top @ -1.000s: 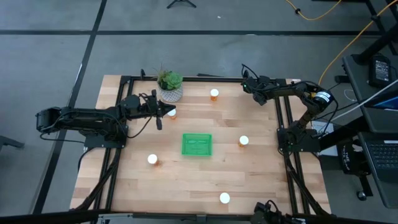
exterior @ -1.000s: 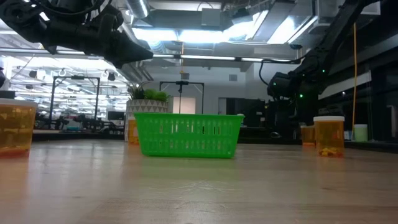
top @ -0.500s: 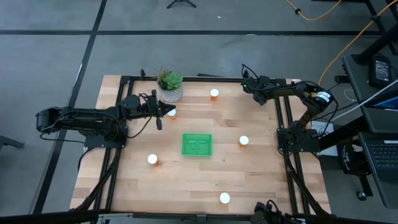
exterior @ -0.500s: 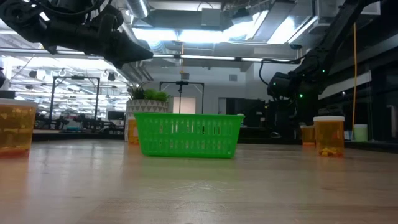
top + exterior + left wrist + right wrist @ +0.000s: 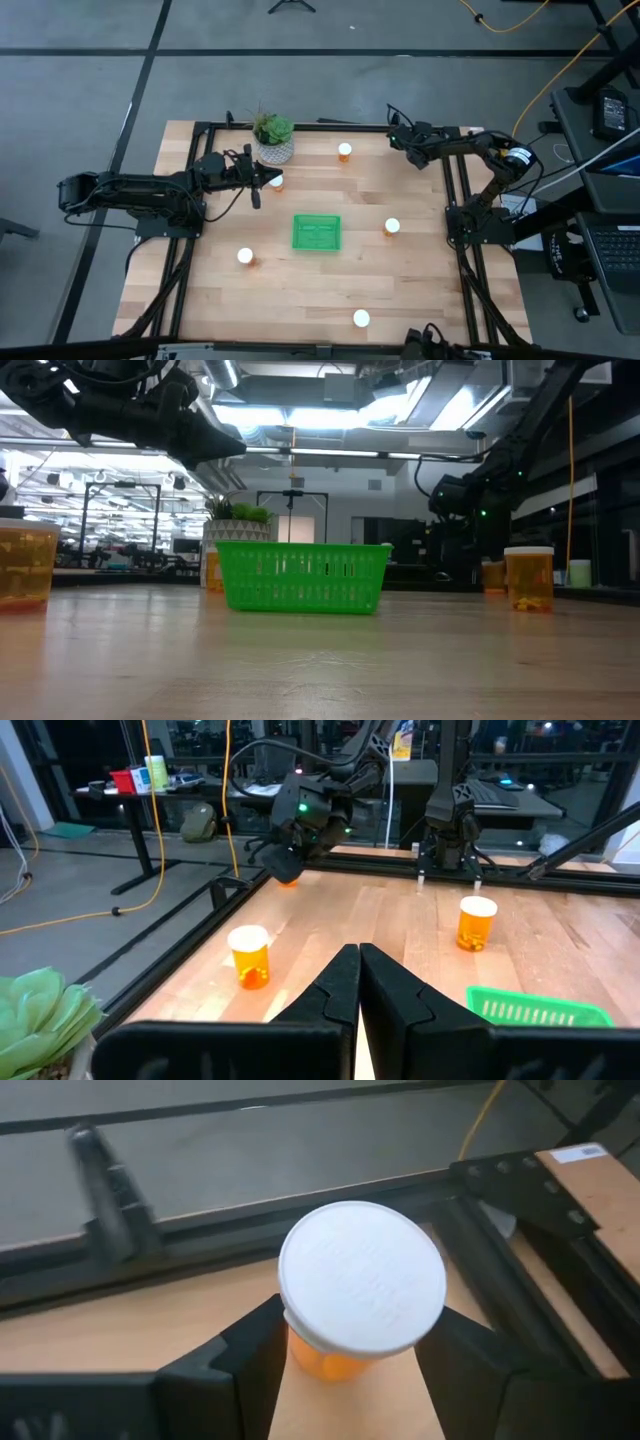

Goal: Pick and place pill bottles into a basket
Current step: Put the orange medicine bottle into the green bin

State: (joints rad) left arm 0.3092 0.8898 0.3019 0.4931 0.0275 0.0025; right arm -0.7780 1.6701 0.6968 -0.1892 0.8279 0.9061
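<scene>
The wooden surface [image 5: 330,290] looks exactly as it did a second ago: no bottle, arm or basket has shifted in either the high or the low view.

Largest of the working parts, the left arm reaches in from the left edge. Its left gripper [image 5: 262,178] hangs beside the potted plant [image 5: 272,137], fingers [image 5: 335,995] pressed together on nothing, with a pill bottle [image 5: 277,182] just past their tips.

The right arm stretches along the far right corner. The right gripper [image 5: 397,140] has its fingers [image 5: 250,1355] closed around a pill bottle [image 5: 360,1290], one on each side of the orange body under the white cap; the bottle is over the far edge of the surface near the frame rail.

One green basket [image 5: 316,232] sits near the middle, nothing visible inside it.

Six pill bottles in all:
- the one gripped at the far right
- the one by the left fingertips
- one at the far edge [image 5: 344,151]
- one right of the basket [image 5: 391,227]
- one to its near left [image 5: 244,257]
- one at the near edge [image 5: 360,319]
</scene>
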